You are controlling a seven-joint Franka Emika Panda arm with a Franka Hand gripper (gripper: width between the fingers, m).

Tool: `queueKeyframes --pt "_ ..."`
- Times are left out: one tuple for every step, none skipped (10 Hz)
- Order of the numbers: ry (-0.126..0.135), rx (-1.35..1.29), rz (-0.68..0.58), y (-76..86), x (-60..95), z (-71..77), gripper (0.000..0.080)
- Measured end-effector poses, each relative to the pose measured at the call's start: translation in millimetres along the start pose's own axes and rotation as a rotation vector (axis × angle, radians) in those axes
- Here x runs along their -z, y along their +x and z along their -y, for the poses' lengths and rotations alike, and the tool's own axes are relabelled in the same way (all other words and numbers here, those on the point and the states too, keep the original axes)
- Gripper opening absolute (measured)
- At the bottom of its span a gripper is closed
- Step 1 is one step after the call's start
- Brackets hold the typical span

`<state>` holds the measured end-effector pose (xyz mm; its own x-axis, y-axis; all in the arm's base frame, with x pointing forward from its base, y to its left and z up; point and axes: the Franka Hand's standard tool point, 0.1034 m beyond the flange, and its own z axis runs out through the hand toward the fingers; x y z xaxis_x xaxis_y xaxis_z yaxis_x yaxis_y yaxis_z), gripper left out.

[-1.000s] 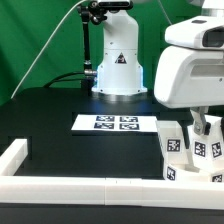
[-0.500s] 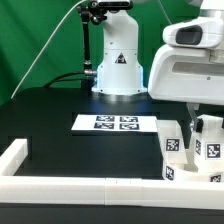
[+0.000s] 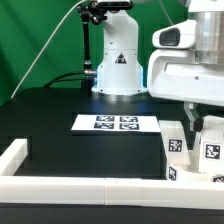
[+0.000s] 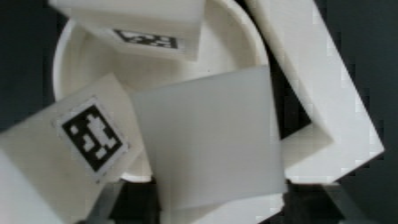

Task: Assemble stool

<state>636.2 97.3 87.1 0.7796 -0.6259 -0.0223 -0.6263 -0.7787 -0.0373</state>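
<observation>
White stool legs point(image 3: 190, 150) bear black-white marker tags; no readable writing.

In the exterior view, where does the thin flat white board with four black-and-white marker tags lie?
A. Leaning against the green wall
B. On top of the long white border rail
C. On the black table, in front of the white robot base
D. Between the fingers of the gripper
C: the marker board lies flat on the black table, just in front of the white robot base.
</observation>
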Motion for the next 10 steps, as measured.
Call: queueKeyframes --pt "0.0 -0.088 0.001 -0.7 -0.2 0.7 0.0337" --pt "0.001 -0.166 0.0 -0.6 -0.3 0.6 0.0337" --pt "0.001 -0.231 0.0 -0.7 -0.4 0.7 0.0337" --pt "0.001 -0.276 0.0 -0.7 -0.4 0.8 0.0337" --pt "0.001 -0.359 0.001 -1.0 -0.4 1.0 0.0337" --pt "0.001 -0.433 0.001 -1.2 -0.5 1.1 0.0336" --pt "0.001 -0.486 0.001 -1.4 -0.6 1.2 0.0336" --pt "0.004 -0.544 0.004 -1.1 -0.7 1.2 0.0337" --pt "0.023 -0.659 0.02 1.1 -0.6 0.3 0.0337" --pt "0.05 -0.777 0.029 4.5 -0.7 -1.3 0.0337"
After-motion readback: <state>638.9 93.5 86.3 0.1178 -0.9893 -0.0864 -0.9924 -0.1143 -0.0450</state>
